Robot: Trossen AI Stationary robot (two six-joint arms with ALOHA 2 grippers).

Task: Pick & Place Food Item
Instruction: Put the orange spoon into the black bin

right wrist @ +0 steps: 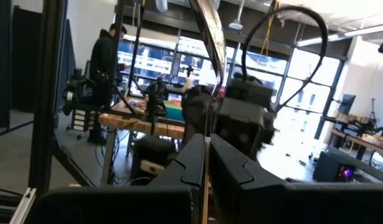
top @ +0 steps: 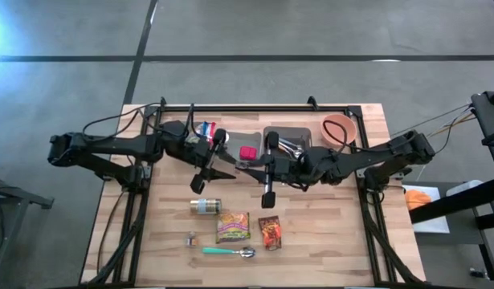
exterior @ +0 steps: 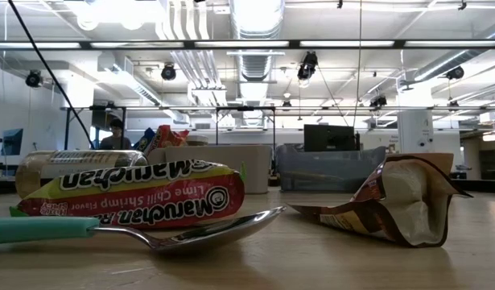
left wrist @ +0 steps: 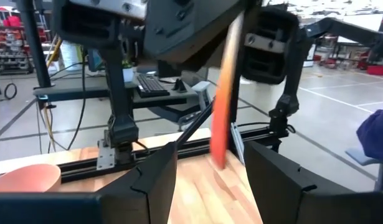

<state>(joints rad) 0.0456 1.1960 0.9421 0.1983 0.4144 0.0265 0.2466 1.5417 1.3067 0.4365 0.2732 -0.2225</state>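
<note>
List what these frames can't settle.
- Small item left of the ramen packet: too small in the high view to identify.
- Grey bin contents: right arm partly covers them, high view.
- Jar: ramen packet hides its lower part, low view.
- Left hand: whether it grips anything, unclear.

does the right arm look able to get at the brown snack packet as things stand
Probably yes: the right end effector hangs just above the brown packet with bare table between, but its fingers are shut and may be pinching something thin.
</note>
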